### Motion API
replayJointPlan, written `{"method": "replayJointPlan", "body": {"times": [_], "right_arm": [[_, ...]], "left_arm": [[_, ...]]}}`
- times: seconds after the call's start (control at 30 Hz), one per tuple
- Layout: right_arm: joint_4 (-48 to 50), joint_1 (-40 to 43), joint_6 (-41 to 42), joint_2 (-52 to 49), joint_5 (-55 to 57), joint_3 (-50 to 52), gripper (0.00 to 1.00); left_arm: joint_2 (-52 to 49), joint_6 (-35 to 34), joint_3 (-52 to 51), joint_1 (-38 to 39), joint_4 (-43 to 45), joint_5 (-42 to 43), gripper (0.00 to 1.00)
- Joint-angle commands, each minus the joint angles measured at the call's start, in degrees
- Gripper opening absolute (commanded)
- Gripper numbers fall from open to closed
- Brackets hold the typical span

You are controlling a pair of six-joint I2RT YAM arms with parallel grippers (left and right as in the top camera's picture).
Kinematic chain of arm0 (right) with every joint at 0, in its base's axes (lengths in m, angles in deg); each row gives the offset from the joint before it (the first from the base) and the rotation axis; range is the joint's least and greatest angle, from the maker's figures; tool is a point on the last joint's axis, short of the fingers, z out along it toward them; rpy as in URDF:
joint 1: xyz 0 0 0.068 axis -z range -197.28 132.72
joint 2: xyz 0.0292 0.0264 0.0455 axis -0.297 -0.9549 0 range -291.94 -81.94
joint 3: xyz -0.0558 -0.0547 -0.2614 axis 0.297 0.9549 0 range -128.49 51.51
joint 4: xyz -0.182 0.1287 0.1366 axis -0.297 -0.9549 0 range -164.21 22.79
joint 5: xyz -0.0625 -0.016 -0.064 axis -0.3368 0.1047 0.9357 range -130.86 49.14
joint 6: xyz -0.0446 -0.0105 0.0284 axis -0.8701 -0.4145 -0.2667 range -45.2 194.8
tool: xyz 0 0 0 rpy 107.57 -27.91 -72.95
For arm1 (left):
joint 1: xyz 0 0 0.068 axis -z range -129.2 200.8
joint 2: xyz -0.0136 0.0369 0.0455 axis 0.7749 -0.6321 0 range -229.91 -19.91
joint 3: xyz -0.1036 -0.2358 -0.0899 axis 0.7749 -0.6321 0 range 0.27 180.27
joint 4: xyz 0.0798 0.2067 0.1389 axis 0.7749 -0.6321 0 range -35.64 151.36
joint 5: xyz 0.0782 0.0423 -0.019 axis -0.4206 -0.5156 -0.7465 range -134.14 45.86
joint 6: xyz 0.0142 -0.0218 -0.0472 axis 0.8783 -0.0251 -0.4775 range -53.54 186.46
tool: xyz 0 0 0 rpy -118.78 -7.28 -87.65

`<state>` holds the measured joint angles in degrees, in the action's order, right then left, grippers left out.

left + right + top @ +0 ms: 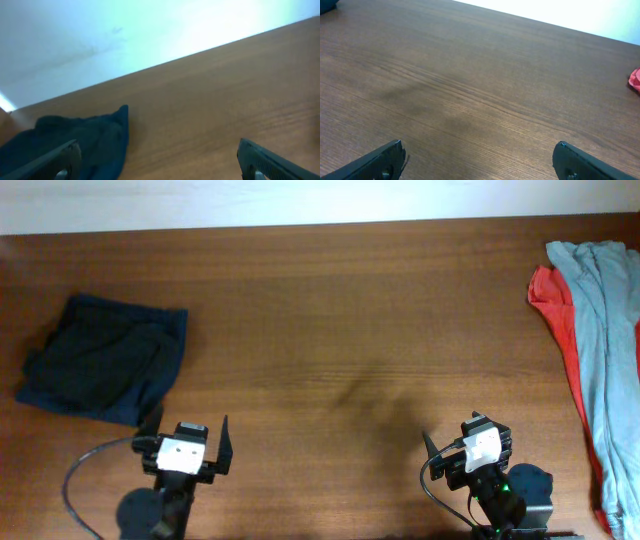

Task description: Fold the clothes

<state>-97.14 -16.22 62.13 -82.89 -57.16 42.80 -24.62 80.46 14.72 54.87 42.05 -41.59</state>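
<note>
The black T-shirt with the white swoosh logo is out of view in all frames. My left gripper (190, 438) is open and empty at the front left of the wooden table (330, 330). In the left wrist view its fingers (157, 152) are spread wide, the left one over the dark navy garment and the right one over bare wood. My right gripper (468, 442) is open and empty at the front right. In the right wrist view its fingers (480, 152) are also spread wide over bare wood.
A folded dark navy-blue garment (105, 358) lies at the left, just beyond my left gripper, and also shows in the left wrist view (75, 135). Light grey (605, 330) and red (555, 300) garments lie along the right edge; a red corner shows in the right wrist view (635, 80).
</note>
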Motion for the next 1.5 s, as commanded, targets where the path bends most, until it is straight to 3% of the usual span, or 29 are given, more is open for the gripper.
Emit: {"method": "replayJointPlan", "body": {"times": [0.0, 0.13, 1.47], "right_arm": [[0.0, -0.3, -0.4, 0.2, 0.3, 0.4, 0.99], [0.0, -0.3, -0.4, 0.2, 0.3, 0.4, 0.99], [0.0, -0.3, -0.4, 0.2, 0.3, 0.4, 0.99]], "left_arm": [[4.3, -4.2, -8.5, 0.3, 6.3, -0.6, 0.99], [4.4, -4.2, -14.1, 0.7, 15.6, -0.3, 0.99], [4.3, -4.1, -13.9, 0.8, 14.8, -0.8, 0.99]]}}
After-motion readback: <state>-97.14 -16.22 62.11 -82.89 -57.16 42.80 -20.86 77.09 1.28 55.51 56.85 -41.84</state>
